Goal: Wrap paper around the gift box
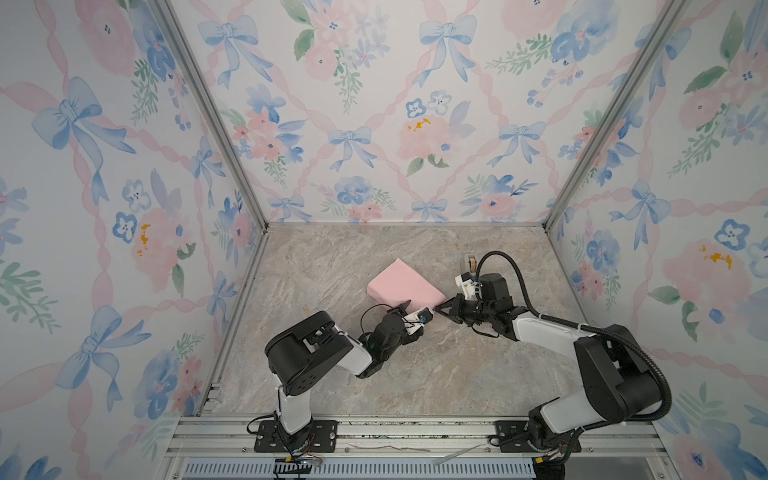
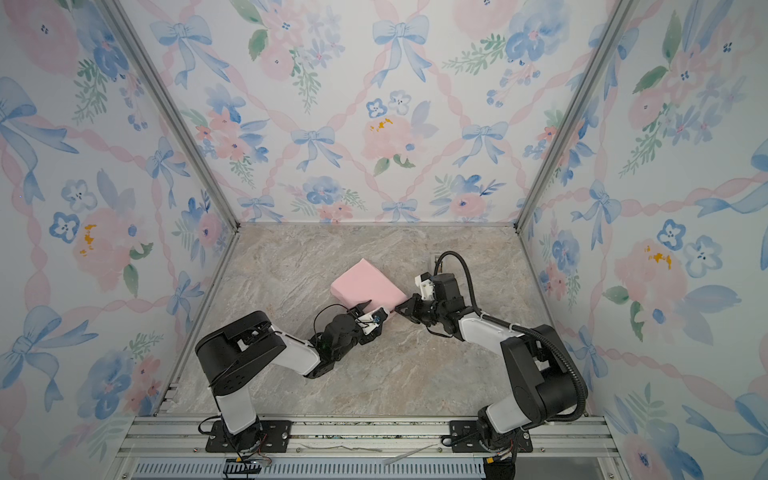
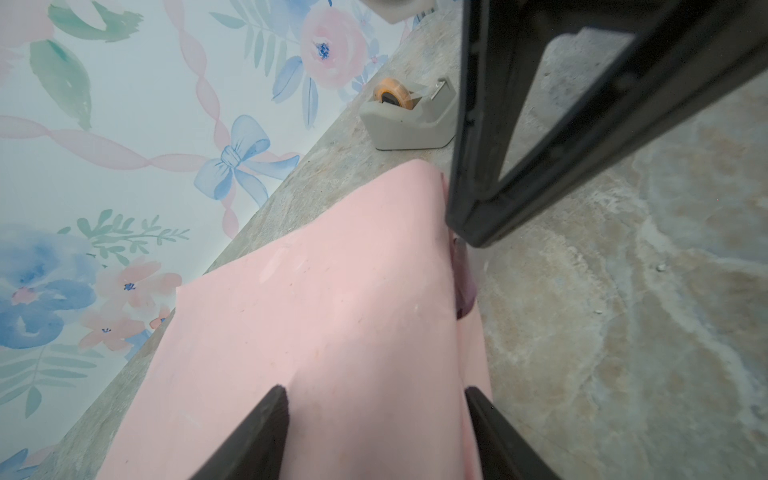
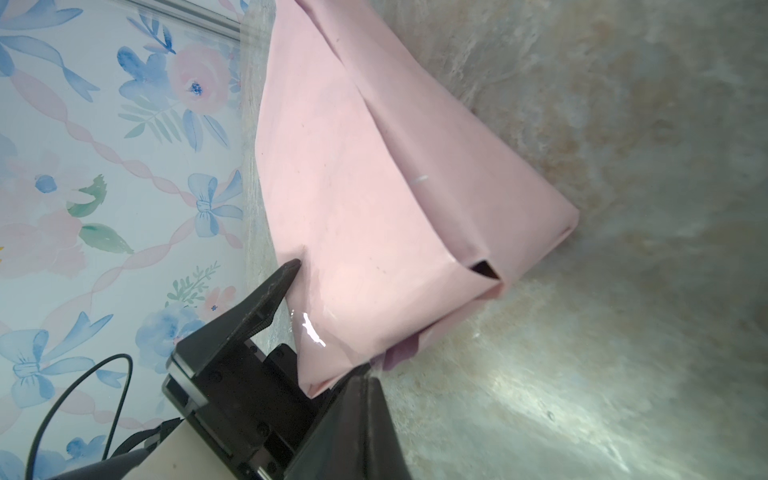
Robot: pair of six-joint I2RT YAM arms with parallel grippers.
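Observation:
The paper [image 1: 405,286] [image 2: 368,284] lies folded into a pale pink parcel on the marble table, and the gift box is hidden inside it. A lilac strip of the paper's other side shows at its near corner [image 4: 399,353]. My left gripper [image 1: 415,309] [image 2: 372,311] [image 3: 376,390] holds the parcel's near end between wide-set jaws. One of its fingers [image 4: 286,270] dents the pink top. My right gripper [image 1: 438,307] [image 2: 399,308] [image 4: 368,374] is shut, with its tip [image 3: 469,239] against the parcel's right corner. Whether it pinches anything is unclear.
A grey tape dispenser [image 3: 409,116] [image 1: 469,264] with an orange roll stands behind the right wrist. Floral walls [image 1: 374,124] enclose the marble table [image 1: 332,374] on three sides. An aluminium rail [image 1: 415,432] runs along the front edge.

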